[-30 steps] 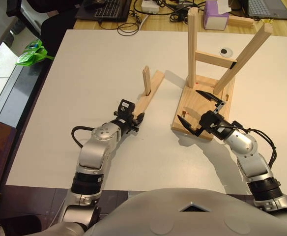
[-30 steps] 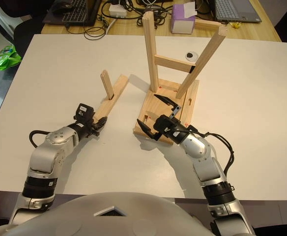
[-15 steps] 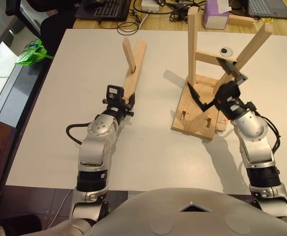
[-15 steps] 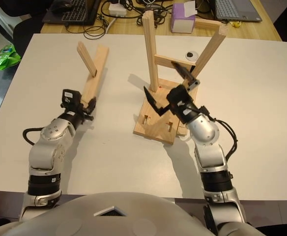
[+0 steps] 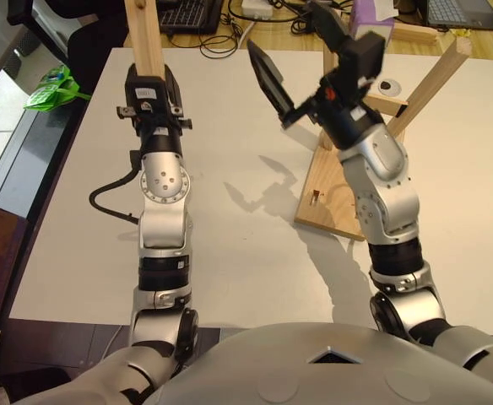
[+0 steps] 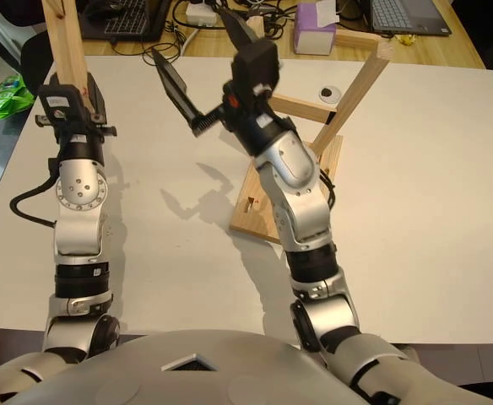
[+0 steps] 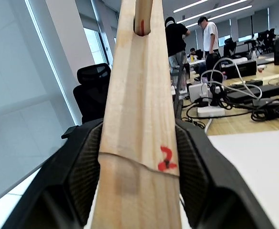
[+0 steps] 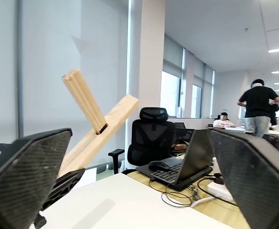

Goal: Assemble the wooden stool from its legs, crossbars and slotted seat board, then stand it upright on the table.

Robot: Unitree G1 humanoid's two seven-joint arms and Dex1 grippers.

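Lifted upright since before: leg point(image 7: 142, 95) clamped between left fingers point(image 7: 80, 171) | right fingers point(image 8: 25, 171) spread wide, also raised

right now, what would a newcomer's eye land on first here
Both arms are raised high over the table. The left gripper, at the far left, is shut on a leg held upright, while the right gripper hangs wide open above the middle. Beside it lies the seat board with two legs sticking up from it.
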